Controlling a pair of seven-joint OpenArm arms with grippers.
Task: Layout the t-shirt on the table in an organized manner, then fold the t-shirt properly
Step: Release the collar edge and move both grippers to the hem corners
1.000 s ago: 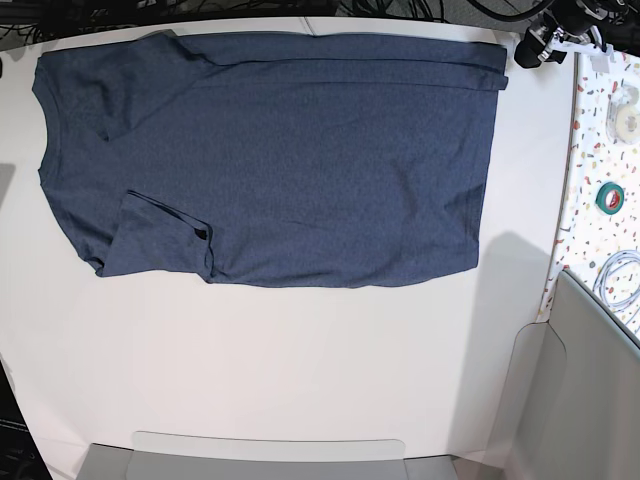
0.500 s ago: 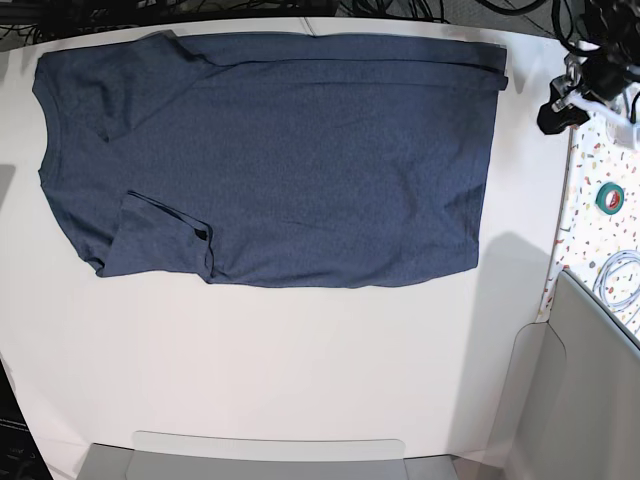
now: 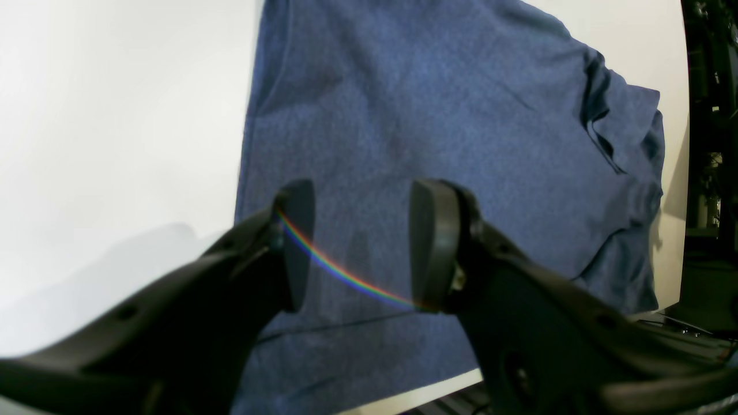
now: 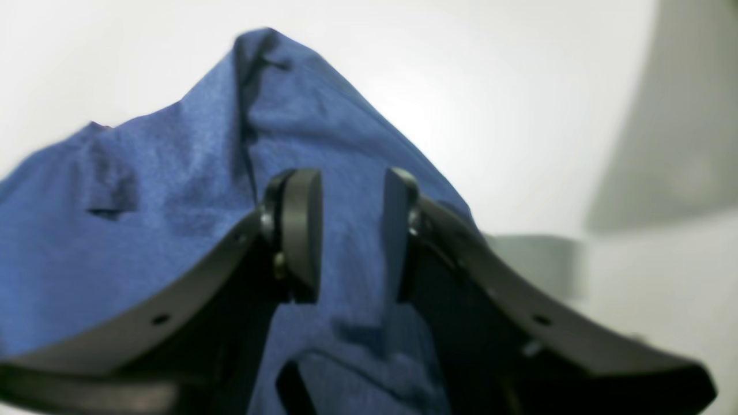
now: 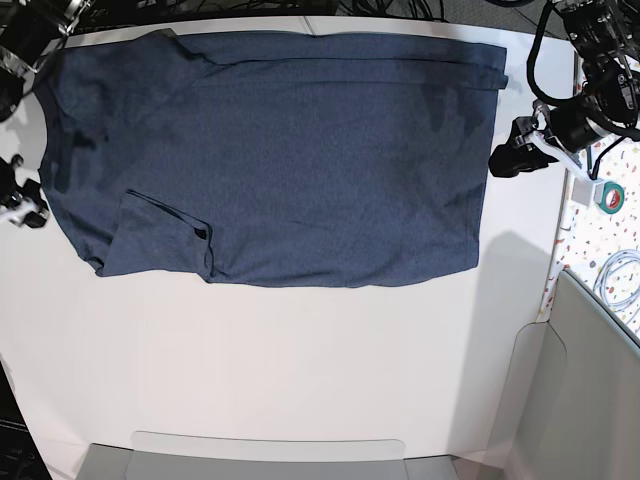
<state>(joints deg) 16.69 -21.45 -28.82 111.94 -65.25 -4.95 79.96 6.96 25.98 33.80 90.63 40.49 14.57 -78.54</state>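
The navy t-shirt (image 5: 280, 150) lies flat and plain side up on the white table (image 5: 300, 360), collar to the left and hem to the right. One sleeve is folded onto the body at the lower left. My left gripper (image 5: 501, 162) hovers just off the hem's right edge. In the left wrist view the left gripper (image 3: 363, 248) is open above the t-shirt (image 3: 432, 115) with nothing between its fingers. My right gripper (image 5: 22, 200) is at the collar end. In the right wrist view the right gripper (image 4: 349, 236) shows a narrow open gap over the t-shirt (image 4: 144, 202).
A speckled side surface on the right holds a green tape roll (image 5: 610, 196) and a white cable coil (image 5: 620, 280). Grey panels stand at the front edge (image 5: 270, 455) and front right (image 5: 590, 390). Black cables run along the far edge.
The left arm has come down from the far right corner to the hem's edge. The right arm has entered at the left by the collar. The shirt has not moved.
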